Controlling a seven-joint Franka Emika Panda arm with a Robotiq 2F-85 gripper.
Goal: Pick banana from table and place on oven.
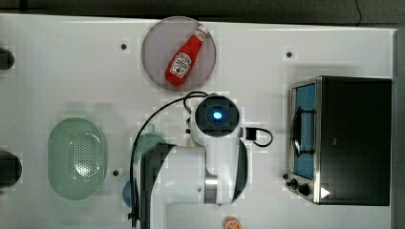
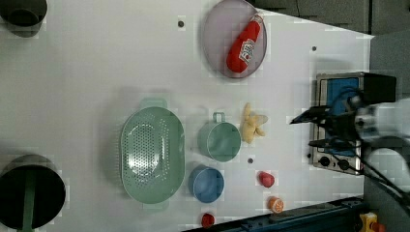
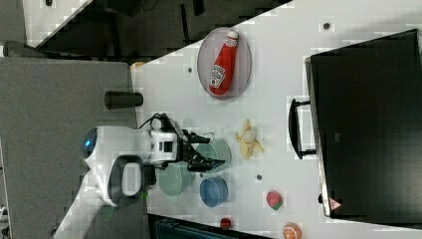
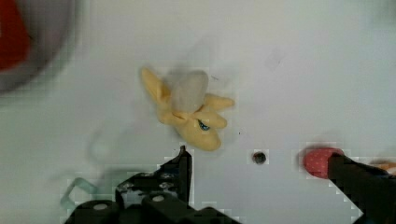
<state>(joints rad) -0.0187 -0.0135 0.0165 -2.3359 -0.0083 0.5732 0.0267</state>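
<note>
The banana (image 2: pixel 252 126) is pale yellow and partly peeled. It lies on the white table (image 2: pixel 87 72) between the teal cup (image 2: pixel 220 140) and the oven (image 2: pixel 338 92). The right view also has the banana (image 3: pixel 249 140), and in the wrist view the banana (image 4: pixel 189 112) lies just beyond one fingertip (image 4: pixel 184 156). My gripper (image 2: pixel 309 130) hangs open above the table with nothing between its fingers. In the right view the gripper (image 3: pixel 211 148) is over the teal cup. The oven (image 1: pixel 353 138) has a black top and its blue glass door is closed.
A red ketchup bottle (image 1: pixel 186 56) lies on a grey plate (image 1: pixel 157 43). A green colander (image 2: pixel 152 157), a blue cup (image 2: pixel 207 183), a red strawberry (image 2: pixel 266 179) and an orange (image 2: pixel 276 204) sit near the banana. Dark pots (image 2: pixel 31 195) stand at the table's edge.
</note>
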